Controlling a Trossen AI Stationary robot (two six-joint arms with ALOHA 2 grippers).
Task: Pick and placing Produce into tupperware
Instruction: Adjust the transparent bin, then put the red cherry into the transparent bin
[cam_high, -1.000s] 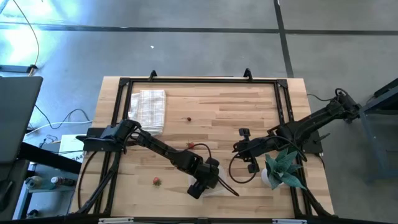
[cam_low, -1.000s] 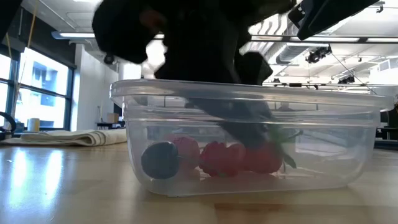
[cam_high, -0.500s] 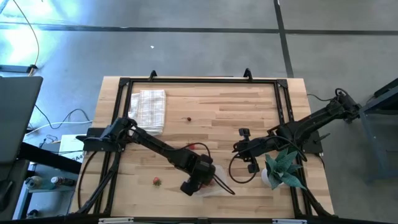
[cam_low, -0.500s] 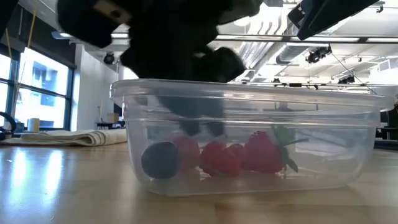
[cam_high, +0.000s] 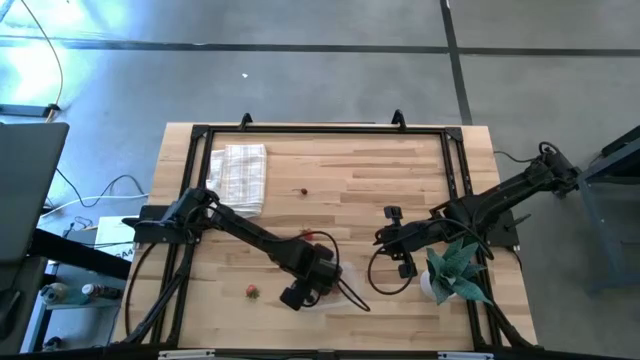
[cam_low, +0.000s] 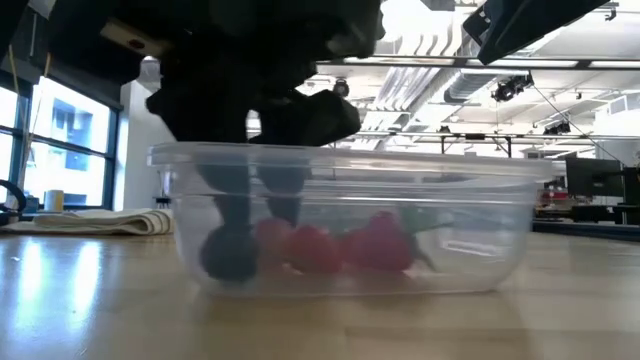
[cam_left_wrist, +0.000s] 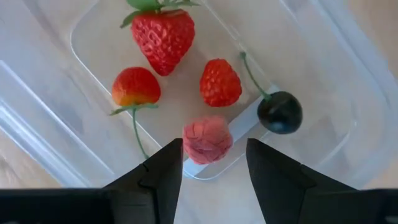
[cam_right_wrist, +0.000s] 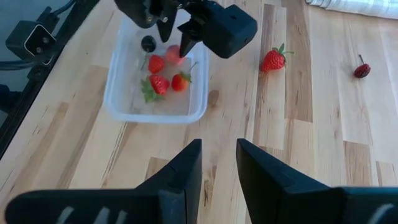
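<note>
The clear tupperware (cam_right_wrist: 124, 106) stands near the table's front edge and holds several pieces of produce: a large strawberry (cam_left_wrist: 163, 37), two smaller red ones, a pink raspberry (cam_left_wrist: 207, 140) and a dark cherry (cam_left_wrist: 280, 112). My left gripper (cam_left_wrist: 214, 163) points down into the tupperware's left end (cam_low: 190, 200), open, with the raspberry lying just beyond its fingertips. Loose produce lies on the table: a strawberry (cam_high: 252, 291), another (cam_right_wrist: 273, 60) and a dark piece (cam_high: 303, 191). My right gripper (cam_right_wrist: 219, 168) hangs open to the right, above the table. My left gripper's fingers (cam_low: 232, 195) reach from above into the tupperware at its left end, one on either side of the raspberry. I cannot tell whether they touch the raspberry or the tupperware's wall.
A white checked cloth (cam_high: 240, 175) lies at the far left. A teal potted plant (cam_high: 455, 265) stands at the right, beside my right arm. A black frame (cam_high: 320, 128) runs around the tabletop. Bare wood lies between the cloth and the right arm.
My left gripper has gone toward the table's left edge, from the tupperware's right part to its left end, and has tipped more steeply down. The tupperware has slid a little toward the table's left with its produce inside.
</note>
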